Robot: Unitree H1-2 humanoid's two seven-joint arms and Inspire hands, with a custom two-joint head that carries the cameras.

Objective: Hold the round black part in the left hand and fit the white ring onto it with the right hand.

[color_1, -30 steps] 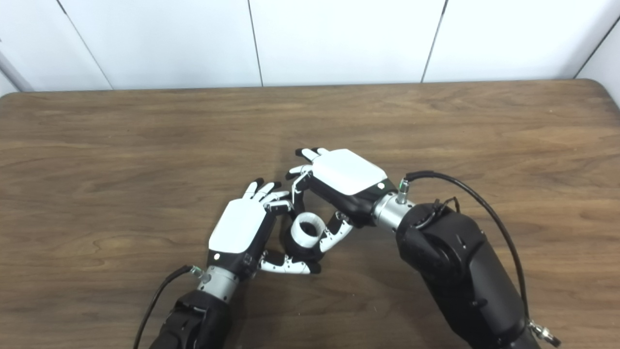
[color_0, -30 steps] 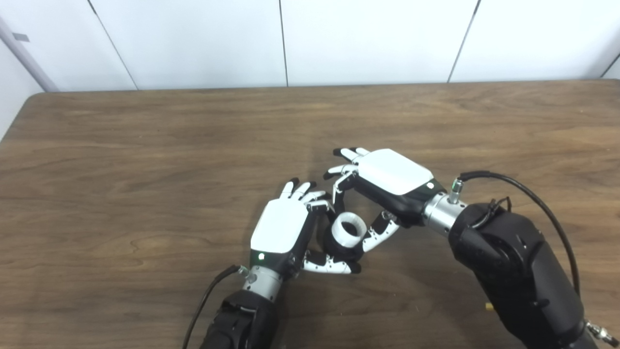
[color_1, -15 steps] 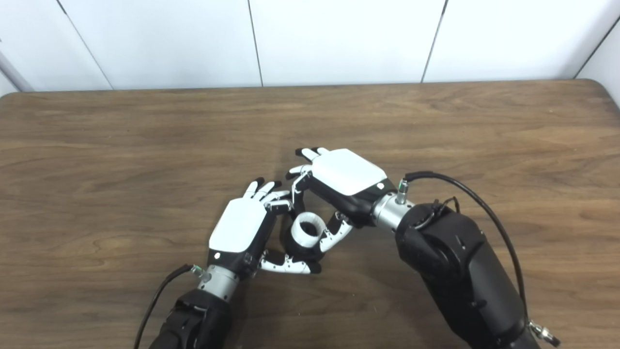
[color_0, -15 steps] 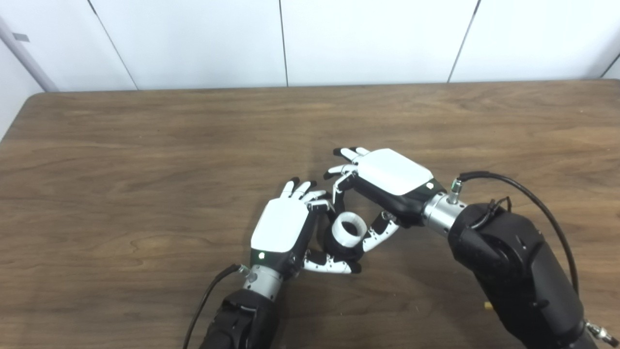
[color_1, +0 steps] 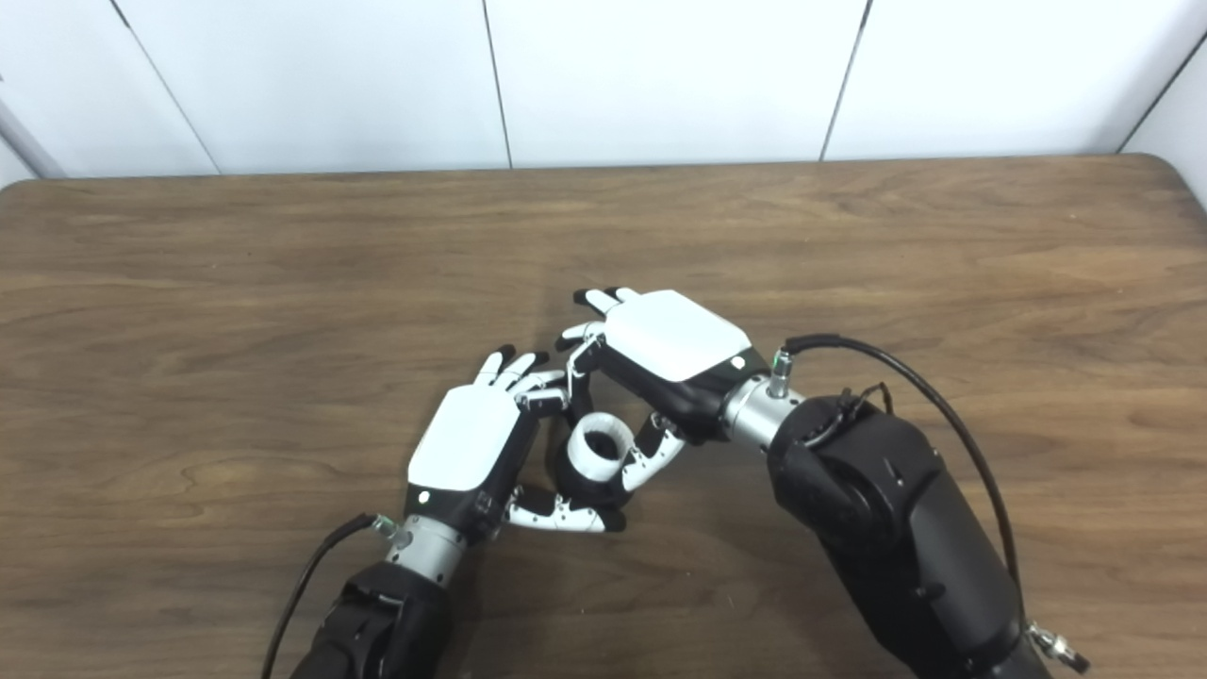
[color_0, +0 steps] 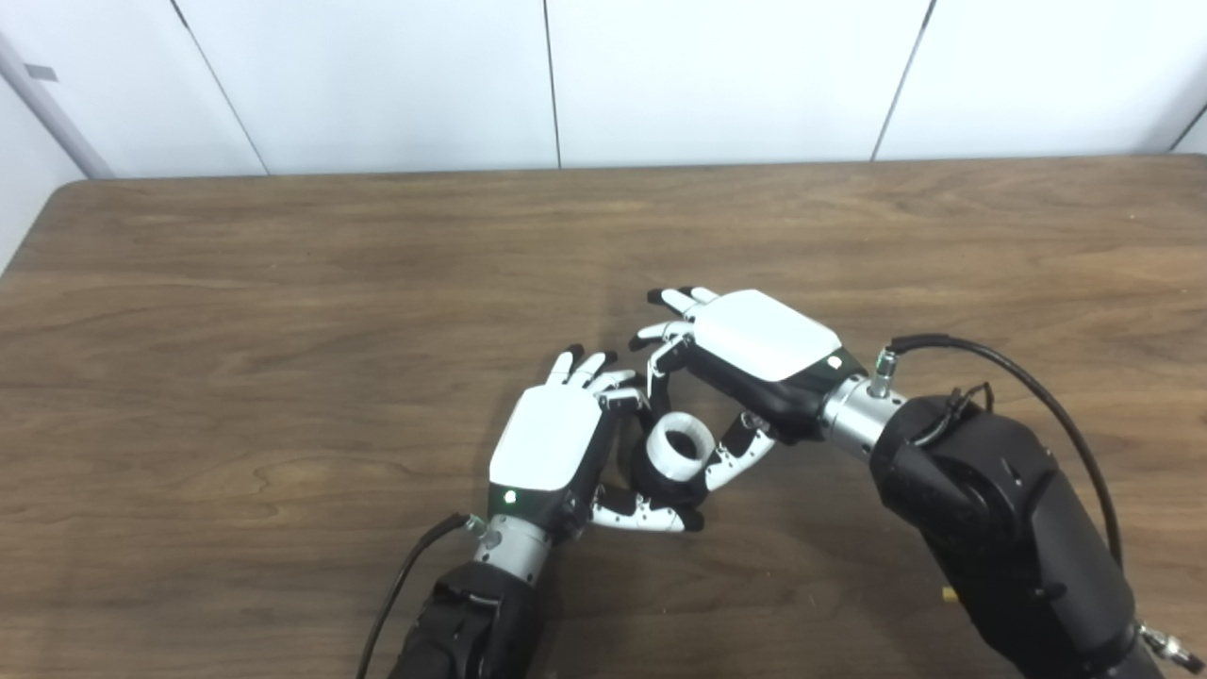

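Note:
The round black part (color_0: pixel 660 481) sits low over the table near the front middle, with the white ring (color_0: pixel 683 444) on top of it. My left hand (color_0: pixel 552 448) is shut on the black part, thumb curled under its near side and fingers at its far left. My right hand (color_0: pixel 750 354) comes in from the right; its thumb and one finger pinch the white ring from either side, and its other fingers stretch out to the left. How deep the ring sits on the part is hidden by the fingers.
The brown wooden table (color_0: pixel 283 311) stretches wide on all sides of the hands. A white panelled wall (color_0: pixel 566 75) rises behind its far edge. Black cables (color_0: pixel 1037 387) run off both wrists.

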